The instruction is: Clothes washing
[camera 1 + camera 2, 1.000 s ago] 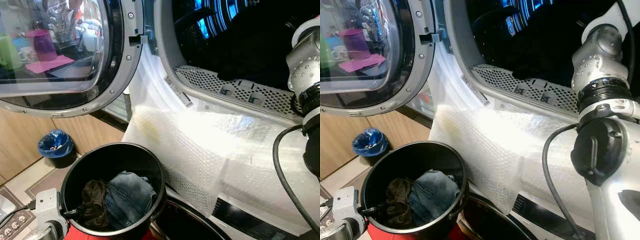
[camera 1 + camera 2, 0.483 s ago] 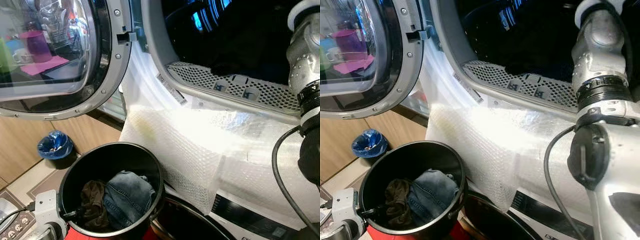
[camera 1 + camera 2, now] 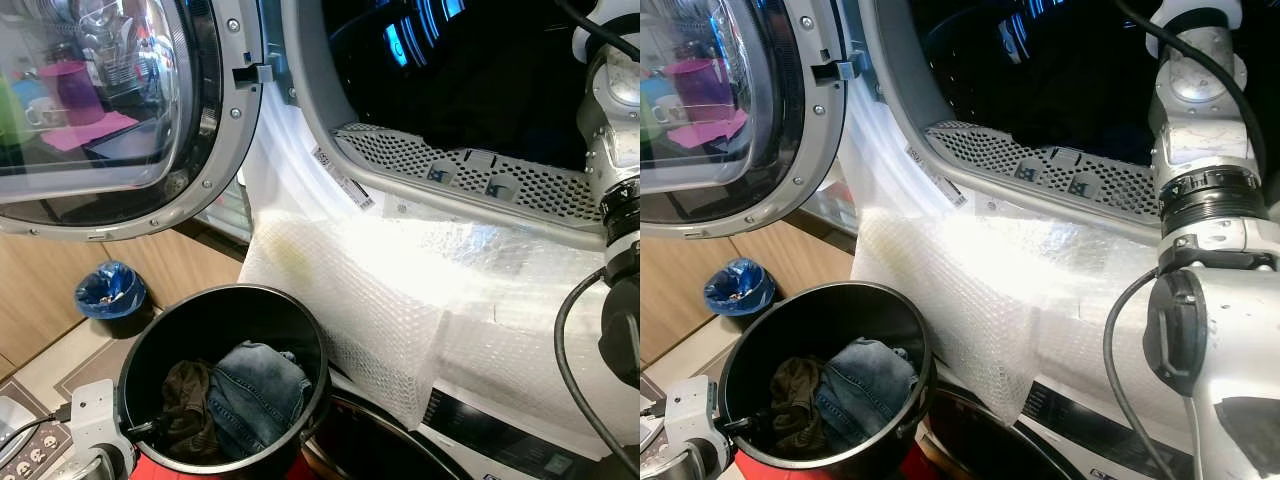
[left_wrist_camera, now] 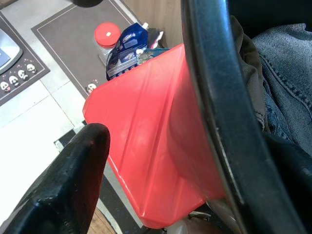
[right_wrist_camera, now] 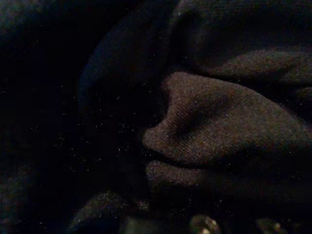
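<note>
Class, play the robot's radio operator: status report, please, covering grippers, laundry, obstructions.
Left gripper clamped on black bucket rim. Right arm reaching into open drum, dark fabric ahead. Jeans and brown garment in bucket. Nothing blocking.

We see glare whitening the translucent bubble wrap sheet [image 3: 420, 290], blue reflections inside the dark drum, and a dim, grainy right wrist view.

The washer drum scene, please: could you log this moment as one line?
right arm: reaching into drum | dark garment: before right wrist | left gripper: on bucket rim | jeans: in bucket
</note>
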You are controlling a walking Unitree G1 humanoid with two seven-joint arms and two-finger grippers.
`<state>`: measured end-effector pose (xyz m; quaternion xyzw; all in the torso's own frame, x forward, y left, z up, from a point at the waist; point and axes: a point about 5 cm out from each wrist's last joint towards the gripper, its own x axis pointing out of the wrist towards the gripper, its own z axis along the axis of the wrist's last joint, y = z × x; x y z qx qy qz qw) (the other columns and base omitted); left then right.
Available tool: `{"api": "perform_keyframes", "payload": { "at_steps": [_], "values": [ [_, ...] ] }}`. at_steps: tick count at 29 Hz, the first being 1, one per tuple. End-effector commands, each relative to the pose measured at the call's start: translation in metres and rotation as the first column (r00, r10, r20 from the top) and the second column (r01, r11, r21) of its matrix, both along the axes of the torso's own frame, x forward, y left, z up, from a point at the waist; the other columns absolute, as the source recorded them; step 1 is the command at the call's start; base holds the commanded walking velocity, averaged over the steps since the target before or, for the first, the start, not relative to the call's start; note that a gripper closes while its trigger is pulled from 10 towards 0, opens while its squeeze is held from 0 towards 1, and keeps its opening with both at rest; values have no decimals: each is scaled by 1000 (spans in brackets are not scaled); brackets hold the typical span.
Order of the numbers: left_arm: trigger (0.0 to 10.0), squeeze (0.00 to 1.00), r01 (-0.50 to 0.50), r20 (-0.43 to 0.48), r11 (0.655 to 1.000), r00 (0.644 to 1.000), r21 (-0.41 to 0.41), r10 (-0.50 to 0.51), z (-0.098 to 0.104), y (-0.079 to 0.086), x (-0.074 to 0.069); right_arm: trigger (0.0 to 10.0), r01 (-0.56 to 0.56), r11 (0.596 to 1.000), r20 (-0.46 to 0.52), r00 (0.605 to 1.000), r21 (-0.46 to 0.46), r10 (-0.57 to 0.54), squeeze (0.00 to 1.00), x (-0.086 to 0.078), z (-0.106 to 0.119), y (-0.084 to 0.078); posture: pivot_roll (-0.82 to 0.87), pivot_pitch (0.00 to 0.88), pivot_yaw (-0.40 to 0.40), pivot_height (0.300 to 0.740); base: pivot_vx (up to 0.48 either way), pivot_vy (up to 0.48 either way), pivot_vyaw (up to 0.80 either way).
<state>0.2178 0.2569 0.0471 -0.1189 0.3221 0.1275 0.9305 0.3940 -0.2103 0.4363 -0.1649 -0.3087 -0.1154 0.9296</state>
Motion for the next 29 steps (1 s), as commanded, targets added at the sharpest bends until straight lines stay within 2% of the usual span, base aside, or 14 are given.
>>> {"api": "perform_keyframes", "payload": {
  "at_steps": [1, 19, 20, 21, 22, 23, 29],
  "values": [
    [10000, 0, 31, -77, 999, 996, -27, -33, -15, -10, -6, 10000, 7, 1000, 55, 998, -7, -7, 0, -7, 13, -1, 66, 83, 40, 740, 0, 0, 0],
    [10000, 0, 31, -77, 999, 996, -27, -33, -15, -10, -6, 10000, 7, 1000, 55, 998, -7, -7, 0, -7, 13, -1, 66, 83, 40, 740, 0, 0, 0],
    [10000, 0, 42, -80, 998, 996, -39, -45, -18, -16, -3, 10000, -56, 997, -84, 995, -45, 52, 0, 0, -18, -2, -2, 82, 21, 740, 0, 0, 0],
    [10000, 0, 54, -83, 997, 995, -54, -58, -22, -21, -1, 10000, -200, 980, -252, 948, 4, 195, 0, 4, -52, 2, 0, 82, 19, 740, 0, 0, 0],
    [10000, 0, 54, -83, 997, 995, -54, -58, -22, -21, -1, 10000, -200, 980, -252, 948, 4, 195, 0, 4, -52, 2, 0, 82, 19, 740, 0, 0, 0],
    [10000, 0, 56, -83, 997, 995, -57, -60, -22, -22, 0, 10000, -234, 972, -282, 931, 22, 230, 0, 5, -58, 4, 0, 82, 19, 740, 0, 0, 0],
    [10000, 0, 52, -83, 997, 995, -60, -57, -23, -23, 0, 10000, -242, 970, -275, 931, 25, 240, 0, 5, -57, 8, 3, 77, 17, 740, 0, 0, 0]
  ]
}}
